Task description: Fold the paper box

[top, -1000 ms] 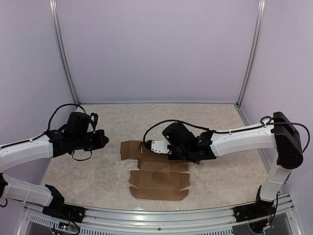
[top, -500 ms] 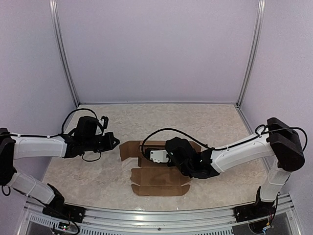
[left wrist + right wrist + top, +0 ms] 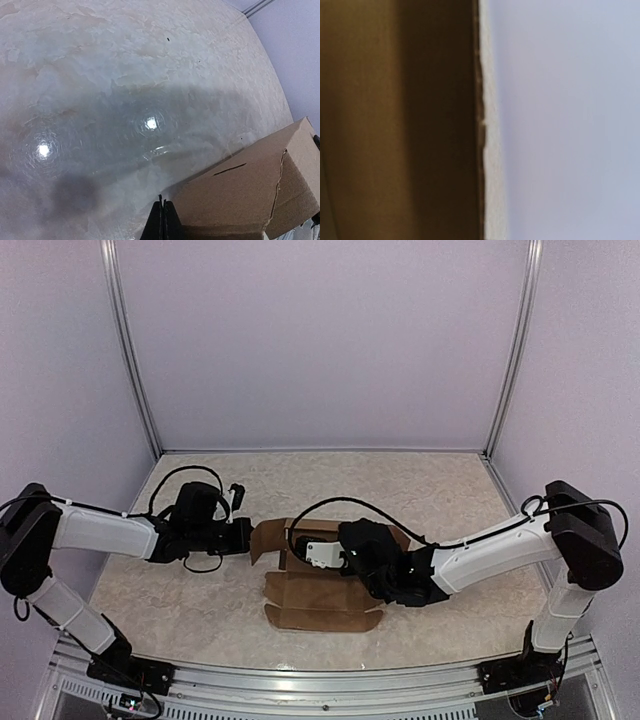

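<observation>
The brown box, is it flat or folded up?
Partly folded. The box has its left side panel standing up, while its near flap lies flat on the table.

- Left arm (image 3: 105, 533): stretching out rightward across the table (image 3: 180, 592). The left gripper (image 3: 243, 533), fingertips pressed together, is now arriving at the edge of the paper box (image 3: 325, 602), having hung well apart from it before.
- Right gripper (image 3: 312, 554): staying in place over the box's middle.
- Paper box: left flap (image 3: 266, 540) tilting up off the table; near panel drawing back, its outline shrinking.
- The 2 arms: converging.
</observation>
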Available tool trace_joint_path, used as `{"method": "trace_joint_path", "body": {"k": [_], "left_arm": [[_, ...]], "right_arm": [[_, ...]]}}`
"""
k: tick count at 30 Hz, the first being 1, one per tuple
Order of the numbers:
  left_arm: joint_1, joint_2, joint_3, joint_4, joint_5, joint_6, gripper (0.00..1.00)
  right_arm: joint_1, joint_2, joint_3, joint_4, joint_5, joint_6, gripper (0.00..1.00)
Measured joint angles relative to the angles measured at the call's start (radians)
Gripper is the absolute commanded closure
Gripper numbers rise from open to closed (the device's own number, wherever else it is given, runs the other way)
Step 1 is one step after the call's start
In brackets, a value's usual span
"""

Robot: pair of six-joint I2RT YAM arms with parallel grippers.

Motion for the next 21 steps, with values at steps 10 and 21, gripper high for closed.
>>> {"method": "trace_joint_path", "body": {"k": [10, 21], "left_arm": [[-0.074, -0.010, 0.003, 0.006, -0.006, 0.033, 1.00], [-0.148, -0.030, 0.003, 0.006, -0.061, 0.056, 0.99]], "right_arm": [[0.000, 0.015, -0.002, 0.024, 0.011, 0.010, 1.00], [0.000, 0.019, -0.006, 0.023, 0.023, 0.041, 1.00]]}}
